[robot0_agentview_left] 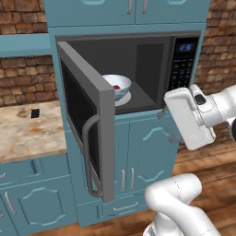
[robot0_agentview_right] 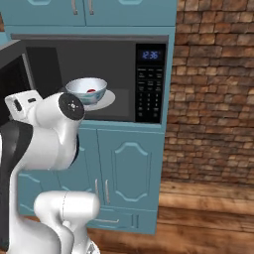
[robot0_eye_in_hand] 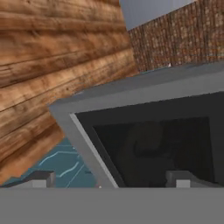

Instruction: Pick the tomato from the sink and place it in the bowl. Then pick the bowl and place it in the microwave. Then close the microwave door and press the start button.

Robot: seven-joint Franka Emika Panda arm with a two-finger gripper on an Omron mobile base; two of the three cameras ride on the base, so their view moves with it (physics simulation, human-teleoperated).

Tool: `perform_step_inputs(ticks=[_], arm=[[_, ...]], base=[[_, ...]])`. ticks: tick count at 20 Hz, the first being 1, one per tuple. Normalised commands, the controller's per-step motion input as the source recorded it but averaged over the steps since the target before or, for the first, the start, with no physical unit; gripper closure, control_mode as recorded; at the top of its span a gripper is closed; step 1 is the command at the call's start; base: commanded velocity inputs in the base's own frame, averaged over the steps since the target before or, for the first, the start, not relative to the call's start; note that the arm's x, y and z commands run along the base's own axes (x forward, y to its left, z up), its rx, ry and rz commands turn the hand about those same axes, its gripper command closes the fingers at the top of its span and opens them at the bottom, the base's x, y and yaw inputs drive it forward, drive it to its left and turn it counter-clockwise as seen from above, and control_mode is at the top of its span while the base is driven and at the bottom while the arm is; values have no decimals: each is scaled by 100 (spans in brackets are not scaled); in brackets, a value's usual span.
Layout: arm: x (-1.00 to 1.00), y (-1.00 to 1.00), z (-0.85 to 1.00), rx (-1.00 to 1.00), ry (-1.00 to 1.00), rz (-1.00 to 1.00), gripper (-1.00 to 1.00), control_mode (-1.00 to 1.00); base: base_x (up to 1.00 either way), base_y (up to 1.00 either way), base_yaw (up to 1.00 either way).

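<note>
- The gripper [robot0_eye_in_hand: 111,181] has its jaws spread wide with nothing between them; in the hand view its two finger tips [robot0_eye_in_hand: 40,179] point at the dark glass of the microwave door [robot0_eye_in_hand: 144,135].
- The microwave door [robot0_agentview_left: 87,124] stands swung open, nearer than the microwave itself, hinged on the microwave's left side, its curved bar handle [robot0_agentview_left: 88,156] on the outer face.
- The arm's white hand sits just in front of the microwave [robot0_agentview_left: 138,60], below its black control panel [robot0_agentview_left: 183,62].
- The bowl [robot0_agentview_right: 87,90] rests on the white turntable plate [robot0_agentview_right: 110,100] inside the microwave, toward its left half.
- The tomato [robot0_agentview_right: 91,91] lies inside the bowl, a small red spot against the white inner wall.
</note>
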Motion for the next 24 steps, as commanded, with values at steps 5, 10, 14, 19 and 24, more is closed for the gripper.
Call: perform_step_inputs(ticks=[5,10,14,19,24], arm=[[-100,6,46,0,-2,14,-100,-100],[-100,4,23,0,-1,5,-100,-100],[-96,57,0,-1,-9,0,-100,-100],[-95,48,0,0,-15,0,-100,-100],[-41,75,-3,-3,-5,-6,-100,-100]], base=[[0,0,0],[0,0,0],[0,0,0],[0,0,0],[0,0,0]])
